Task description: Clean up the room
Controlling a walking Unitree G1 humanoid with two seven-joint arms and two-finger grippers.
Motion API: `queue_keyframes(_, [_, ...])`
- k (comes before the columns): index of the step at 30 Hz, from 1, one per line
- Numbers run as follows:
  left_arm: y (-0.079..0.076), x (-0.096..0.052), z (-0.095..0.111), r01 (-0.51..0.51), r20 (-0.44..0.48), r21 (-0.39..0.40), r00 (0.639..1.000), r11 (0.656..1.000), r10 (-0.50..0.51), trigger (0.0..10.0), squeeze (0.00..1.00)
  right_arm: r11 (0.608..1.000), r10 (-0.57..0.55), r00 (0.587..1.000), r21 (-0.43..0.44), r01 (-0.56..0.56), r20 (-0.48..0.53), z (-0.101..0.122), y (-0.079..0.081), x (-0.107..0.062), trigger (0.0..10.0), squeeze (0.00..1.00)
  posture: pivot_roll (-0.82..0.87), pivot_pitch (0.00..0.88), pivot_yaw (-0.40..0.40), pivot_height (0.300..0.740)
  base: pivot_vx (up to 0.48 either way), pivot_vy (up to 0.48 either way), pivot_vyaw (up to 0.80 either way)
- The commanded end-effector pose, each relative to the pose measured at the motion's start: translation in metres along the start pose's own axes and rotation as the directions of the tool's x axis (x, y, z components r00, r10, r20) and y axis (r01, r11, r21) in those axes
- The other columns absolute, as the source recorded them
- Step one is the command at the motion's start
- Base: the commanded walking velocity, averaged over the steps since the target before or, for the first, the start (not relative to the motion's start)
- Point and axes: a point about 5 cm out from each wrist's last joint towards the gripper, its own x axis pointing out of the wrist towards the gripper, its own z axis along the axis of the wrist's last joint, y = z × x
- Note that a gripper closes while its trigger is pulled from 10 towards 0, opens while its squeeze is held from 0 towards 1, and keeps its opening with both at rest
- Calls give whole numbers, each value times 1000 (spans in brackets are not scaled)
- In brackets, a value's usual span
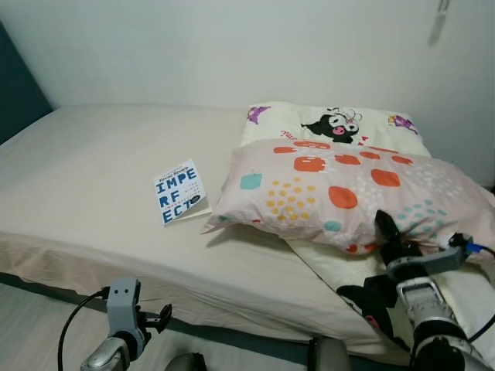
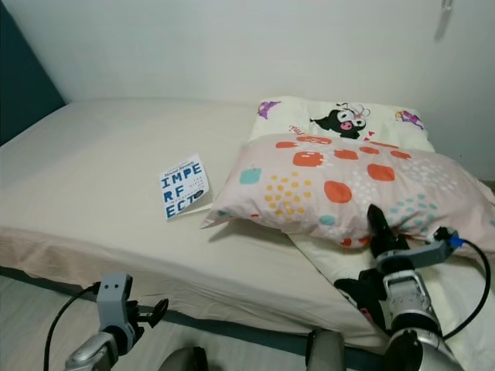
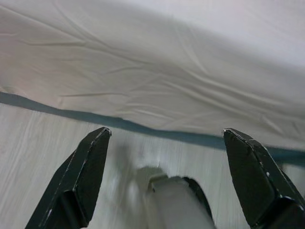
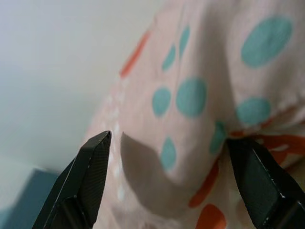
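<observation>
A pink pillow (image 1: 348,193) with orange and teal spots lies across the right side of the bed (image 1: 93,170). It partly covers a cream pillow (image 1: 332,124) printed with a black cartoon figure. My right gripper (image 4: 167,140) is open at the pink pillow's near right edge, and the spotted fabric bulges between its fingers (image 1: 384,225). A blue-and-white book (image 1: 179,191) reading "IMPERFECT" lies on the sheet left of the pillows. My left gripper (image 3: 167,132) hangs open and holds nothing, low in front of the mattress side.
A white wall runs behind the bed, and a dark teal panel (image 1: 15,93) stands at the far left. Pale wood floor (image 3: 38,138) shows below the bed's dark base strip (image 3: 71,114). A cream cover (image 1: 332,267) lies under the pillows at right.
</observation>
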Motion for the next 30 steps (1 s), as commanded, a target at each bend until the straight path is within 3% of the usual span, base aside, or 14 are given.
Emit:
queue_keyframes(1, [13,-8,-2,-16,-10,33,1000,999,16,10000,0,1000,11,999,25,-12,30,3,6,5,10000,0,-16,60,122,560,0,0,0])
queue_keyframes(9, [18,-15,-7,21,-26,80,999,997,-19,10000,0,999,28,997,38,-30,67,14,17,17,10000,0,22,102,148,560,0,0,0])
queue_keyframes(15, [24,-22,-10,43,-33,109,999,993,-40,10000,0,989,-142,989,33,141,37,6,13,20,10000,0,59,136,164,560,0,0,0])
queue_keyframes(18, [26,-24,-10,50,-36,120,998,992,-46,10000,0,986,-162,987,41,160,26,1,16,23,10000,0,63,139,164,560,0,0,0])
queue_keyframes(26, [21,-25,-17,82,-56,132,996,988,-75,10000,0,991,-121,992,58,119,27,-3,28,31,10000,0,56,145,171,560,0,0,0])
queue_keyframes(27, [20,-25,-17,87,-58,133,995,987,-80,10000,0,993,-107,994,60,105,34,-1,30,32,6000,0,51,144,172,560,0,0,0])
queue_keyframes(28, [19,-25,-17,90,-59,133,995,987,-83,10000,0,994,-97,994,63,95,39,0,31,33,6000,0,51,144,172,560,0,0,0])
queue_keyframes(29, [18,-24,-17,93,-59,133,995,987,-86,10000,0,995,-82,996,61,79,45,1,33,34,0,0,51,144,172,560,0,0,0])
queue_keyframes(30, [17,-24,-17,96,-59,133,994,986,-88,10000,0,996,-75,996,60,72,49,3,35,35,0,0,51,144,172,560,0,0,0])
